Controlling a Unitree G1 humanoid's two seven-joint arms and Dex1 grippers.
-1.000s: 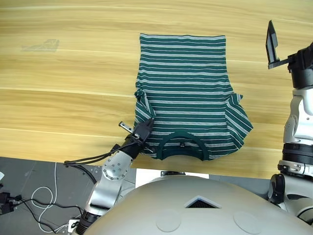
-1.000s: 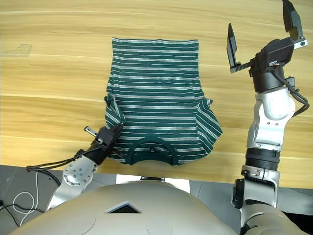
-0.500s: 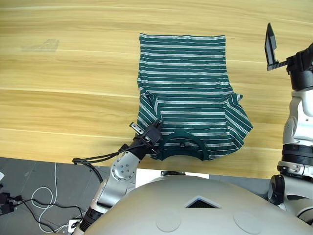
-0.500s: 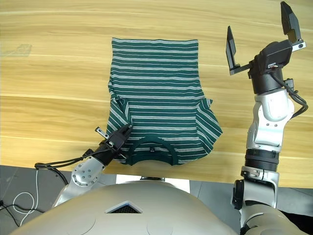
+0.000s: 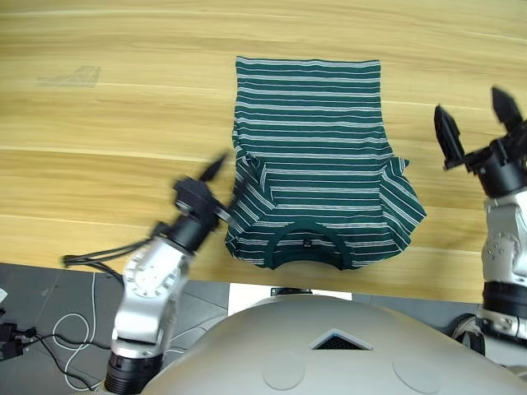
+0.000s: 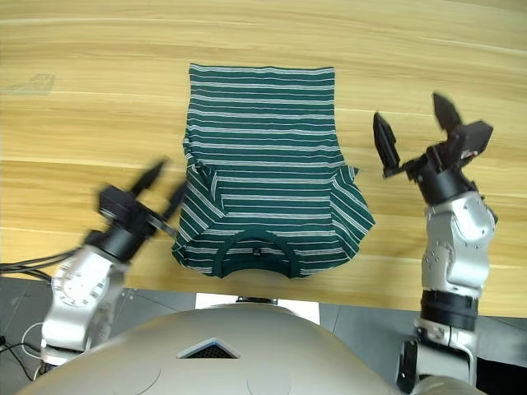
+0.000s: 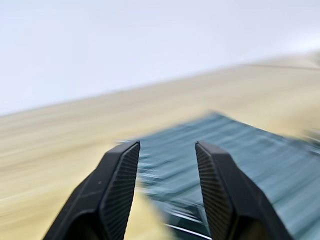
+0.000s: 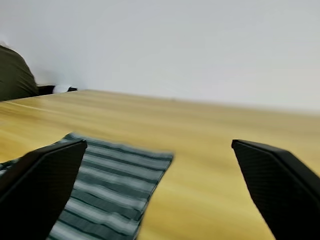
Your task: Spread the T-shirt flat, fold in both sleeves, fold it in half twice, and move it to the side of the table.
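We are holding the left gripper (image 5: 224,183) spread open and empty at the T-shirt's (image 5: 309,148) left edge. We are holding the right gripper (image 6: 412,127) spread wide, apart from the shirt's right side. The T-shirt is lying on the wooden table (image 5: 123,123) with its long axis running away from us and the collar (image 5: 306,230) nearest. Its neck label (image 5: 306,243) is too small to read.

left gripper (image 7: 166,146) in the foreground, two black textured fingers (image 7: 117,186) spread apart, tips not touching anything. Through the gap and past it: dark green T-shirt (image 7: 250,150) with pale stripes, lying on the light wooden table (image 7: 65,142), heavily blurred. One corner of the shirt points away from the camera. Plain pale wall (image 7: 150,40) behind the table.
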